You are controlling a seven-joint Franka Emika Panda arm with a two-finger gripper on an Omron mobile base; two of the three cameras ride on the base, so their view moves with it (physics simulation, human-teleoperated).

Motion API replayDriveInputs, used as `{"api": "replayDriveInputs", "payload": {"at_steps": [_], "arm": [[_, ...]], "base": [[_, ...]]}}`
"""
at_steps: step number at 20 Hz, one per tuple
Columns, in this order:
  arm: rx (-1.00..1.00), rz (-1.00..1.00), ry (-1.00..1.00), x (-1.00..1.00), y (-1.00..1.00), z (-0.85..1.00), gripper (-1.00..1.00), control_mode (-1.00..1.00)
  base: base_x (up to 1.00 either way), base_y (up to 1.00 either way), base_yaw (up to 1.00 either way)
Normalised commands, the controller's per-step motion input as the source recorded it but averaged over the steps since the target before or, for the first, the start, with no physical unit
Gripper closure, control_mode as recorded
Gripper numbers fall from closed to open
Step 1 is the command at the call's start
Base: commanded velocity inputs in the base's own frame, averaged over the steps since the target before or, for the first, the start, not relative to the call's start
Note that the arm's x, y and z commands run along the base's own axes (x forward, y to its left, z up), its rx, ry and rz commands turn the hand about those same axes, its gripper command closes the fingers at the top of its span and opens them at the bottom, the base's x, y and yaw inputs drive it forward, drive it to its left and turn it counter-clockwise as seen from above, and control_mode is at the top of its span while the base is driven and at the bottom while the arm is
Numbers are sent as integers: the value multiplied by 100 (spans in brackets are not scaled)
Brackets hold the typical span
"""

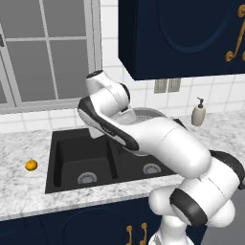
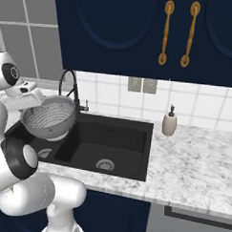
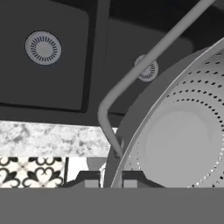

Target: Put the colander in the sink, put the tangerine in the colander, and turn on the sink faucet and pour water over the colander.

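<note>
The silvery perforated colander (image 2: 48, 117) hangs tilted above the left part of the black double-basin sink (image 2: 118, 141), near the divider. My gripper (image 2: 29, 92) is shut on its rim. In the hand view the fingertips (image 3: 89, 178) straddle the rim of the colander (image 3: 183, 140), and the dark arched faucet (image 3: 148, 57) crosses in front of only the right drain. Just behind the colander rises the faucet (image 2: 69, 82). The small orange tangerine (image 1: 31, 165) lies on the marble counter left of the sink (image 1: 72, 148). My arm hides most of the colander (image 1: 146, 114) in the left base view.
A beige soap dispenser (image 2: 169, 122) stands on the counter right of the sink, also seen as the dispenser (image 1: 198, 112). Dark blue wall cabinets (image 2: 140, 33) hang above. A window (image 1: 43, 48) sits behind the counter's left part. Patterned floor tiles (image 3: 30, 171) show below the counter edge.
</note>
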Motion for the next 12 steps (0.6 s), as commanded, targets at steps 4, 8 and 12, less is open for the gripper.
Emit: {"api": "replayDriveInputs", "payload": {"at_steps": [4,8,12], "arm": [[0,8,6,3,97,0,100,-100],[-1,15,5,5,84,0,100,-100],[-2,25,3,13,63,-4,100,-100]], "base": [[0,0,0],[0,0,0],[0,0,0]]}}
